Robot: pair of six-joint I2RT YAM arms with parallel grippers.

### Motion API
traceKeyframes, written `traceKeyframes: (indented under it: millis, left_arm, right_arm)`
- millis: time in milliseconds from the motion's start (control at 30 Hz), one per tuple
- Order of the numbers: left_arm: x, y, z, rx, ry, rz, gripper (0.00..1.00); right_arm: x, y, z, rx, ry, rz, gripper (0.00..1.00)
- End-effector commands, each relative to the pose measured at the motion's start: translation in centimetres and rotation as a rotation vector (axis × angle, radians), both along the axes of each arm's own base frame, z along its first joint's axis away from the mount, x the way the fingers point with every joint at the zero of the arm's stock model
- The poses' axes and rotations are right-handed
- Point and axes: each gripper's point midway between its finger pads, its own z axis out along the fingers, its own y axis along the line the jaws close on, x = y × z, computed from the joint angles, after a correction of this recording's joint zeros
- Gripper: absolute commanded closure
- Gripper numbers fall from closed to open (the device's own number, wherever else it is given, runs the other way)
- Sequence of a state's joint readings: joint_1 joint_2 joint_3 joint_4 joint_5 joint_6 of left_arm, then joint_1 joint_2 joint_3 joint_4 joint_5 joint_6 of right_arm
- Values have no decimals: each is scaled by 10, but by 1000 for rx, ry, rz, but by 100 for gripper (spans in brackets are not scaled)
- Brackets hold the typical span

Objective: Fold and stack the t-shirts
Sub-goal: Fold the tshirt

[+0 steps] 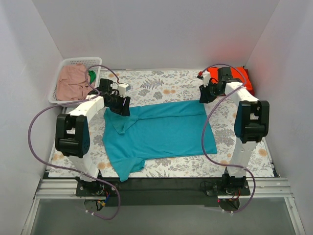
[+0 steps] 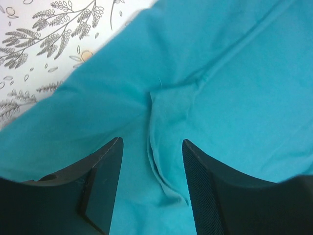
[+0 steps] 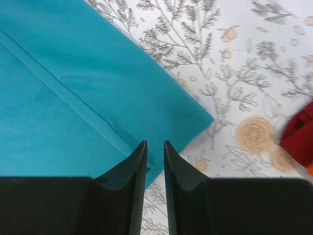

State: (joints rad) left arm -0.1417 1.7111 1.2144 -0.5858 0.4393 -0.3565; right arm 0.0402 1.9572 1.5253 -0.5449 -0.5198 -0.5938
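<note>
The teal-blue t-shirt (image 1: 161,129) lies spread on the floral table cloth (image 1: 161,83), its far edge folded over and a sleeve sticking out at the near left. My left gripper (image 1: 122,106) is over its far-left part, open, with a raised crease of teal cloth (image 2: 161,147) between the jaws (image 2: 151,142). My right gripper (image 1: 204,96) hovers at the shirt's far-right corner (image 3: 195,117), jaws a narrow gap apart (image 3: 155,143), holding nothing. The orange-red shirt (image 1: 243,77) lies at the back right and shows in the right wrist view (image 3: 301,132).
A white lattice basket (image 1: 80,60) at the back left holds the dusty pink shirt (image 1: 72,82) and a bit of green cloth (image 1: 91,76). White walls close in the table on three sides. Purple cables loop off both arms.
</note>
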Motion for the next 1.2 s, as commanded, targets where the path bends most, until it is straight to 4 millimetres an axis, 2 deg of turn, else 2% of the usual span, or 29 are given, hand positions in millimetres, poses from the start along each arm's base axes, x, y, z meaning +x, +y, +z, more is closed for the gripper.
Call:
traceKeyframes:
  millis: [0,67,100,200,333,500,600,733,800,900,1033,1067,1133,1167]
  left_arm:
    - [19,-20,7,-83,20,30,49]
    - [28,-23,4,-94,28,34,49]
    - [29,-26,-4,-101,53,31,49]
    - [32,-33,-10,-119,76,24,49]
    - [21,-44,-25,-122,123,-4,49]
    - [8,-54,-40,-110,165,-28,53]
    - [-2,-64,-38,-113,169,-65,60]
    - [-23,-81,-23,-133,154,-137,75]
    - [-37,-92,-9,-160,133,-190,81]
    - [-62,-98,-10,-132,131,-249,81]
    - [-85,-88,-17,-82,169,-292,69]
    - [-86,-87,-17,-80,171,-294,68]
    - [-83,-82,-3,-96,138,-261,62]
    - [-75,-74,3,-113,121,-220,61]
  right_arm:
    - [-13,17,-29,-8,120,10,75]
    - [-14,15,-39,-33,135,4,76]
    - [-14,14,-45,-41,150,2,76]
    - [-14,8,-56,-78,167,-4,76]
    - [-17,1,-72,-115,198,-10,76]
    - [-17,1,-75,-118,208,-12,76]
    - [-15,1,-72,-116,203,-15,76]
    - [-13,1,-70,-119,200,-13,77]
    - [-13,2,-70,-118,202,-13,77]
    - [-14,1,-70,-118,206,-12,77]
    - [-16,0,-62,-125,195,-5,76]
    - [-16,0,-60,-127,191,-1,76]
    - [-18,-2,-56,-137,184,4,75]
    - [-19,-2,-50,-141,168,11,75]
